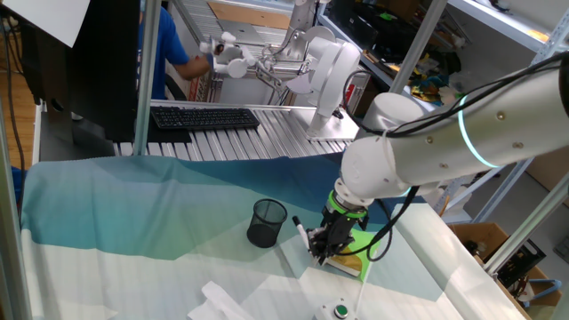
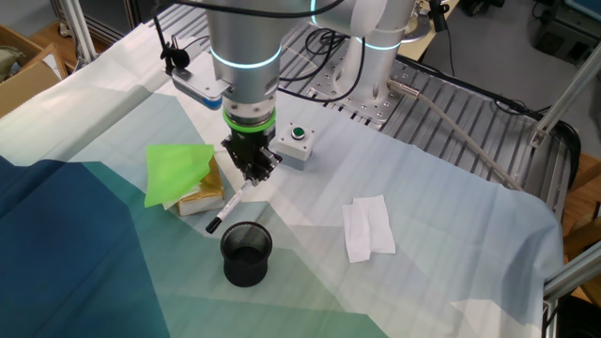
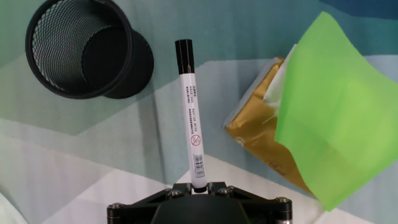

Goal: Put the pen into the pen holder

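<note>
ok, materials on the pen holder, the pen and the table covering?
pen holder: black metal wire mesh by the look, matte, solid rim; light shows through the weave.
pen: smooth white-grey barrel, probably plastic, printed label and barcode, glossy black cap.
table covering: looks like thin fabric or sheet, matte, creases and folds, teal-and-white print.

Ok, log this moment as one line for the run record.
gripper: shut on pen at its rear end | pen holder: upright, empty, beside pen | pen: not yet in holder | green cloth: on opposite side
</note>
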Robot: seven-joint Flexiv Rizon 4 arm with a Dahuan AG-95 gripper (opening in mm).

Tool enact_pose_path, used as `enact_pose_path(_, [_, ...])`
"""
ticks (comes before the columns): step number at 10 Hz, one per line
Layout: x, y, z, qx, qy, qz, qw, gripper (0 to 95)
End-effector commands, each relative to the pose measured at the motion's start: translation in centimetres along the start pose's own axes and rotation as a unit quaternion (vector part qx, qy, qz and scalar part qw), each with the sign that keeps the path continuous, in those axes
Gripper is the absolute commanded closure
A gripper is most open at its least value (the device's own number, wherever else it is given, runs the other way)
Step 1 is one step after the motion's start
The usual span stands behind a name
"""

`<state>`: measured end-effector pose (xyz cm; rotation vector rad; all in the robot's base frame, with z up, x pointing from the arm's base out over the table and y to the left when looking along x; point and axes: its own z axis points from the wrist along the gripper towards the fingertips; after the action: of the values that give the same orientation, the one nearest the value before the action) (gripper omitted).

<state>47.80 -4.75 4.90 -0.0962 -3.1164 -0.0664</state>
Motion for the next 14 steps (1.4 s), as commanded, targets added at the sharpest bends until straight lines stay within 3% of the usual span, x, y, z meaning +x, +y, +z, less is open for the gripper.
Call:
enact_pose_path(1, [-0.2,0.1,-0.1,-0.005,0.004,-0.003,1.0,95.0])
enact_pose_path(6, [-0.2,0.2,-0.2,-0.014,0.008,-0.001,0.9999,95.0])
enact_pose_path(8, [-0.2,1.0,-0.8,-0.014,0.006,-0.001,0.9999,95.0])
enact_pose_path(12, [-0.4,2.8,-6.5,-0.006,0.015,-0.001,0.9999,95.0])
enact_pose_path(14, [-0.3,3.6,-7.9,-0.005,0.015,0.0,0.9999,95.0])
